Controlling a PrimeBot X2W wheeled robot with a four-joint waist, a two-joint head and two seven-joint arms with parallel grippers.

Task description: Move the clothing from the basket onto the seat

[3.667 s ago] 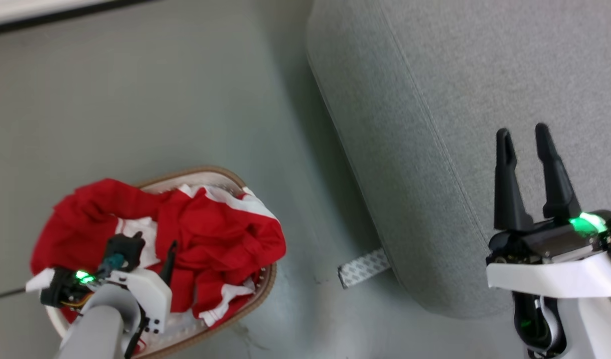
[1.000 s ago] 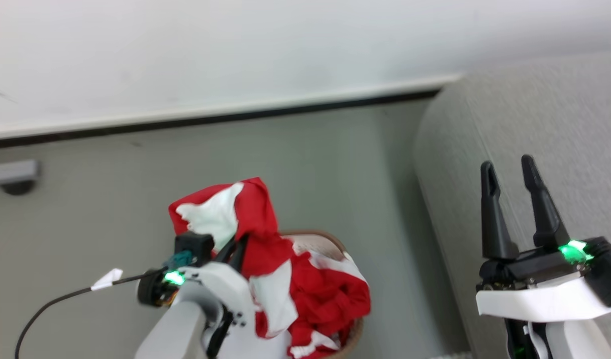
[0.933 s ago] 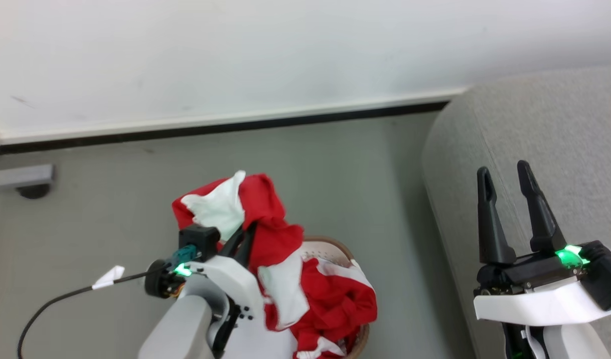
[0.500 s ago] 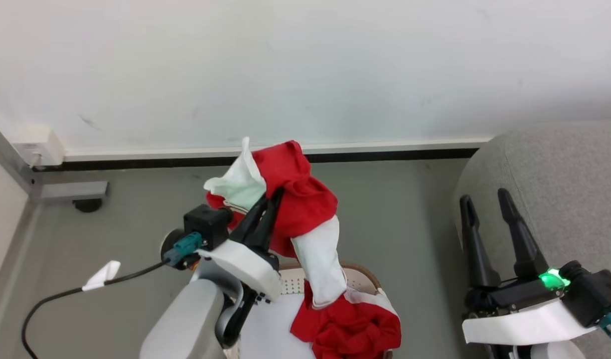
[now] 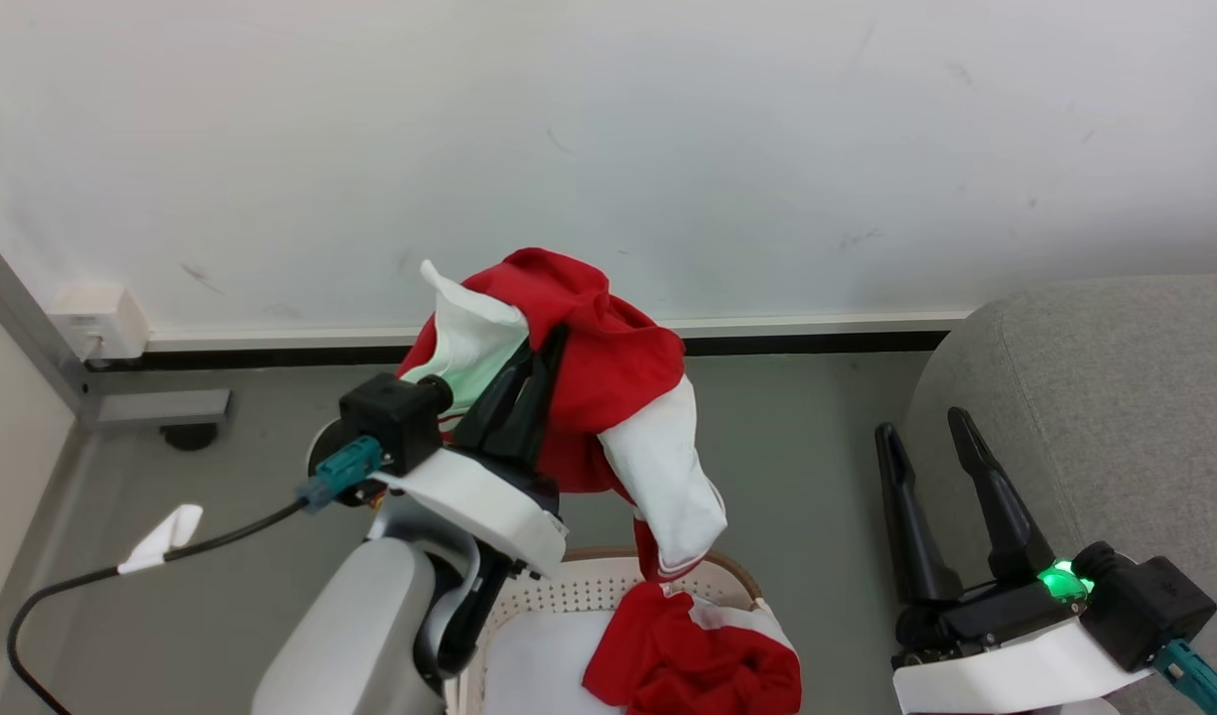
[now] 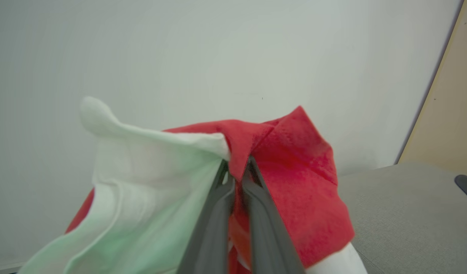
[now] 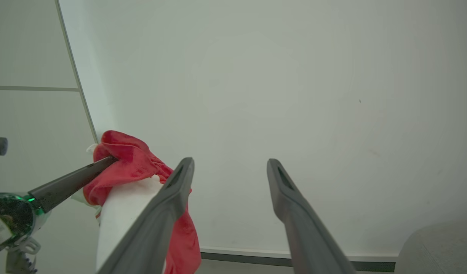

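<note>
While the left gripper (image 5: pixel 547 348) hangs high above the basket (image 5: pixel 608 581), its two dark fingers are pinched tight on a fold of the clothing (image 5: pixel 608 397). The left wrist view confirms it: red cloth is squeezed right between the closed tips, with a white panel billowing off to one side. The garment arcs out to the right of that pinch and slants down diagonally, and the white-trimmed tail dangles over the basket's mouth. Whether that tail is clear of the red heap (image 5: pixel 698 660) lying in the basket or just brushing it is hard to say from the head view. Beside the heap, a pale pad (image 5: pixel 534 665) covers the basket's bottom.

Now the key geometry: the seat (image 5: pixel 1115 417) lies off to the robot's right of the loaded hand, across a stretch of bare grey floor (image 5: pixel 817 467). The right gripper (image 5: pixel 921 427) stands spread wide and empty, just at the seat's rounded edge and far nearer to it than the left. So the carry looks like a rightward swing, and the hanging length probably needs enough height to clear that edge rather than drag against it.
</note>
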